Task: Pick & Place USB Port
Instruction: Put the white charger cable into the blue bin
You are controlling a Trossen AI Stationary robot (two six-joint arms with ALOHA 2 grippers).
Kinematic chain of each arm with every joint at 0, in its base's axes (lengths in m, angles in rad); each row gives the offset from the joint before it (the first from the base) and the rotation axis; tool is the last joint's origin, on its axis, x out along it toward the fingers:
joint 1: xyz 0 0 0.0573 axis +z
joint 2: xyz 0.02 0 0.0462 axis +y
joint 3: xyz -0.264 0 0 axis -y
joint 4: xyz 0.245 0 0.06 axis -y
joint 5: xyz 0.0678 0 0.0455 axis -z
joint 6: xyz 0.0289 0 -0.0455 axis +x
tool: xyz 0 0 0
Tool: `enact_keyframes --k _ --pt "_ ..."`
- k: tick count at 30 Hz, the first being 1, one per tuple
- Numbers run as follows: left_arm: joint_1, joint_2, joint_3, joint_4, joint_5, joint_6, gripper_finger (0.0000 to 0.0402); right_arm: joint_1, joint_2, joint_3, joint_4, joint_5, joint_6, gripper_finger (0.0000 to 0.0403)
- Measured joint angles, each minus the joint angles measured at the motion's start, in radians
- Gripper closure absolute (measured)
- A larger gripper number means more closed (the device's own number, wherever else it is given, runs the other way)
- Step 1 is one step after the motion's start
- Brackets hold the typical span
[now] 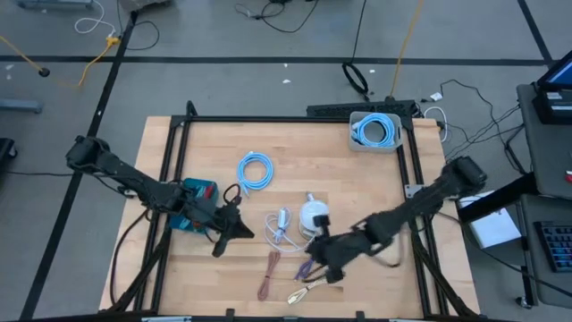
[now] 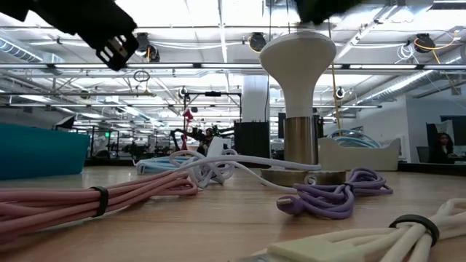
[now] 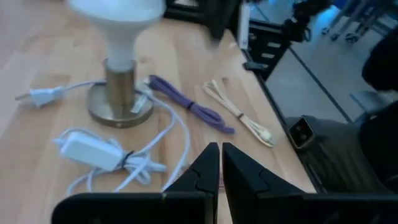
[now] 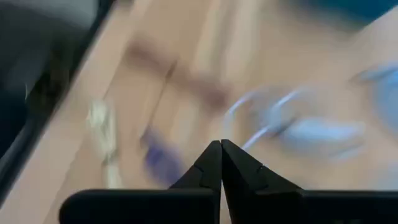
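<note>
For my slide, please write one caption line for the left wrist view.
Shut left gripper hovers above the wooden table, facing a small lamp, a white adapter, a purple cable and a cream cable.

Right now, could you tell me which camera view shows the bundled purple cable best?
The left wrist view: the bundled purple cable lies sharp and whole. Low view shows it end-on; high view tiny; right wrist view only a blur.

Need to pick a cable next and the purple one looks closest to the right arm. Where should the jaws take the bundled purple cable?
Grip the bundled purple cable across its straight middle section, coming down from above. It lies flat on the wooden table as a narrow strand, clear of the white lamp with the brass base, so jaws set crosswise to its length should close around it.
</note>
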Motion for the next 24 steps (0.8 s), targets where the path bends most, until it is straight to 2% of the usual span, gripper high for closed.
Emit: enact_keyframes --k 2,5,7,8,11,16,21,24 --pt "-0.016 0.000 0.000 -0.006 0.000 0.012 0.0380 -0.003 0.064 0.000 -0.024 -0.013 0.007 0.0400" --pt "-0.029 -0.002 0.000 -0.019 0.000 0.025 0.0380 0.010 0.107 0.016 0.021 -0.143 0.085 0.0382" --pt "-0.035 -0.003 0.000 -0.015 0.000 0.029 0.0380 0.032 0.125 0.013 0.019 -0.165 0.111 0.0363" --pt "-0.035 -0.003 0.000 -0.016 0.000 0.029 0.0380 0.045 0.126 0.011 -0.044 -0.163 0.114 0.0352" --pt "-0.036 -0.002 0.000 -0.020 0.001 0.029 0.0380 0.106 0.078 0.049 0.039 -0.107 0.102 0.0320" --pt "-0.036 -0.003 0.000 -0.031 -0.007 0.029 0.0380 0.195 0.042 0.052 0.033 -0.018 0.132 0.0281" --pt "-0.038 -0.004 0.000 -0.031 -0.007 0.012 0.0380 0.256 0.027 0.060 0.058 0.046 0.172 0.0268" --pt "-0.041 -0.004 0.000 -0.033 -0.007 0.010 0.0380 0.274 0.066 0.055 0.024 0.047 0.212 0.0268"
